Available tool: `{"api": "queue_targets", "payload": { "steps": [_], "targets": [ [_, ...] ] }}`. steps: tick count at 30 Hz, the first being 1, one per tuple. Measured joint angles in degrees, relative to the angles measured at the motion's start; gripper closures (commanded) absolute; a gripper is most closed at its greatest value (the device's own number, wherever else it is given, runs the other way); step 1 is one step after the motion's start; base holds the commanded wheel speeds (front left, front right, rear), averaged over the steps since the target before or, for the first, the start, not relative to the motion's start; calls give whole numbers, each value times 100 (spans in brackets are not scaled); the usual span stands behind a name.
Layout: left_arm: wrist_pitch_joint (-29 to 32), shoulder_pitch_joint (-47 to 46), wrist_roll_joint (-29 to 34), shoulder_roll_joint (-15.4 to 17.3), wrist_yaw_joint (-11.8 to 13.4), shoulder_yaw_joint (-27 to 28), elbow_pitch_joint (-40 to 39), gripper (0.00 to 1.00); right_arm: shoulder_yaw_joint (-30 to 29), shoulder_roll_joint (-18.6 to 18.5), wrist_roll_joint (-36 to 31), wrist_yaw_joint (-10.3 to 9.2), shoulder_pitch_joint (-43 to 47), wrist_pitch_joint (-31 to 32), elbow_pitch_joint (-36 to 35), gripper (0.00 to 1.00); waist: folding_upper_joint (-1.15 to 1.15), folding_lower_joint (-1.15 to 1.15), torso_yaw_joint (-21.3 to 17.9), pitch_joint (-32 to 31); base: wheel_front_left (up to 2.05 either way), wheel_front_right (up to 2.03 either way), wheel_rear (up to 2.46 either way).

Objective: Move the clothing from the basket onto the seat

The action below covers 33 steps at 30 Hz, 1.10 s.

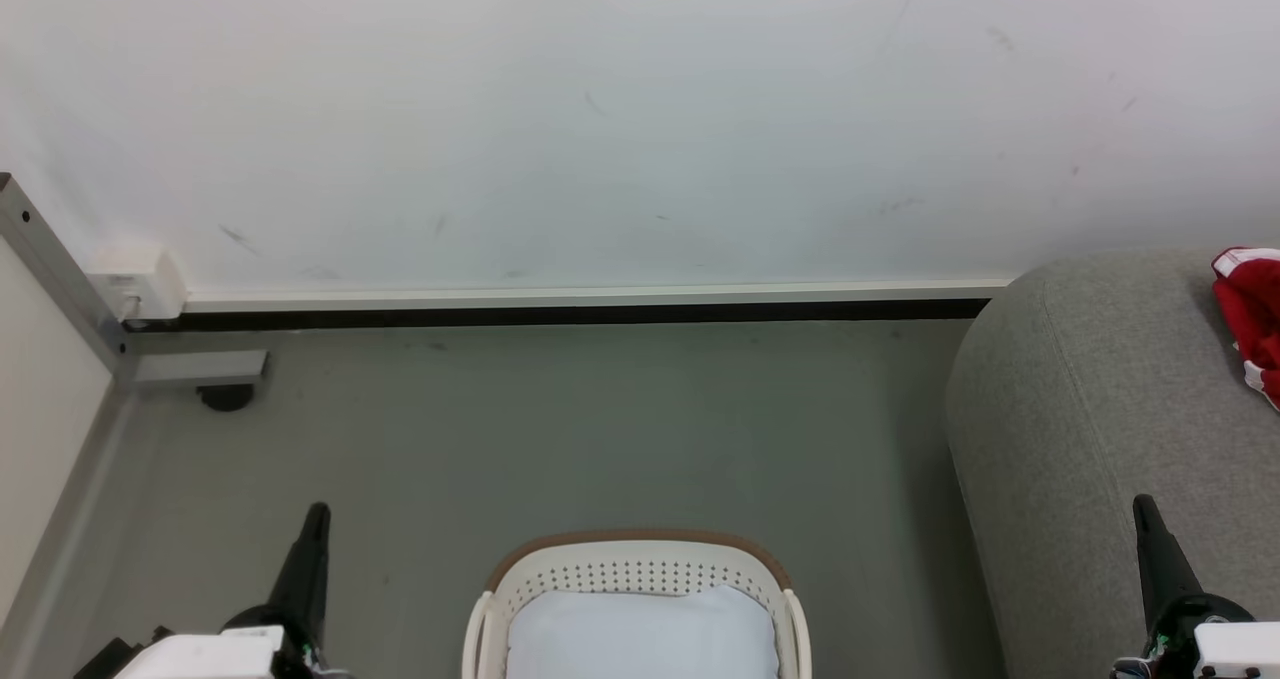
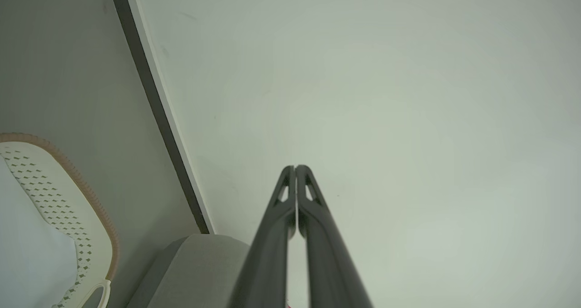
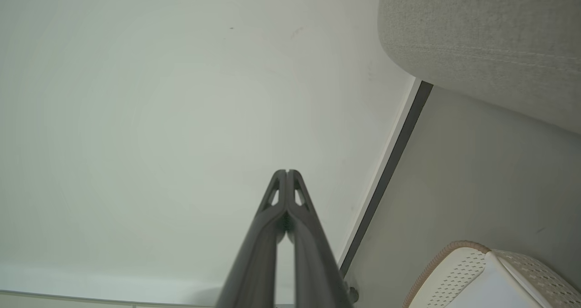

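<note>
We take the basket (image 1: 640, 557) as our mark. It stands on the grey floor (image 1: 560, 429), with its brown-banded rim turned toward the white wall (image 1: 640, 109). Inside it we see a pale white pad (image 1: 640, 634) lying across the bottom.

The sofa (image 1: 1090, 429) stands to the right of the basket, near it but apart, with a strip of floor between them. The clothing (image 1: 1250, 319), red with white trim, lies on top of the sofa, well to the right of the basket and farther back. The picture's edge cuts it off, so we cannot tell how much of it is there.

The left gripper (image 1: 318, 511) hangs left of the basket over the floor, apart from it. The right gripper (image 1: 1143, 504) hangs right of the basket, before the sofa's rounded side. In both wrist views we see the two dark fingers pressed together at the tips, clenched on nothing and pointing at the wall beyond the basket.

A white skirting (image 1: 600, 294) with a dark strip under it runs along the foot of the wall behind the basket.
</note>
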Motion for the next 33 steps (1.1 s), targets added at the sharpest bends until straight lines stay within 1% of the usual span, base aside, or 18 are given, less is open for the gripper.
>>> {"api": "queue_targets", "payload": {
  "steps": [11,33],
  "targets": [
    [98,-49,-345,-4,-29,48,0,100,-32,0,391,-1,-29,118,-5,100,0,0,54,11,0,0,0],
    [98,-51,-345,-4,-34,51,1,100,-42,1,394,-1,-32,120,-7,100,0,0,54,11,0,0,0]
  ]
}}
